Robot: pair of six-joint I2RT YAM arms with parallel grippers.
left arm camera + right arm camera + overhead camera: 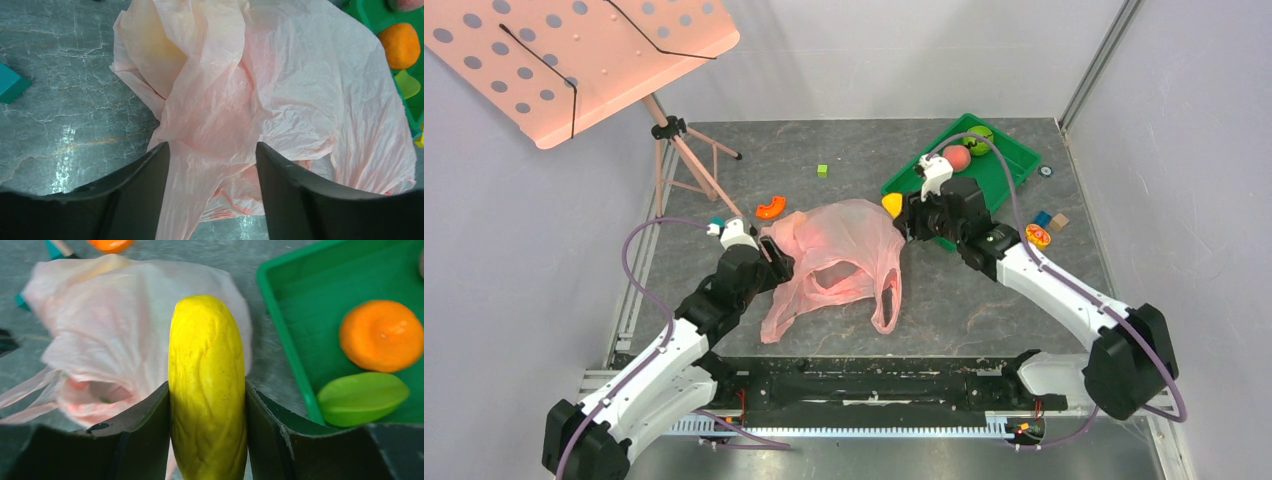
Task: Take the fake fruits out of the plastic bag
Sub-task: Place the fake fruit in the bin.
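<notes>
Right gripper (207, 390) clamps the yellow fruit near the tray (292, 365). Left gripper (212, 150) jaws stand apart with bag (305, 100) film between them.

The yellow fruit runs off the bottom edge of the right wrist view; from above only a yellow sliver of it shows. Inside the bag (839, 245) a reddish shape (80, 385) shows blurred through the film; which fruit it is cannot be told. A teal block (11, 85) is cut by the left wrist view's edge. Near the table's (754, 150) right edge, a small round thing (1046, 171) is too small to tell.
</notes>
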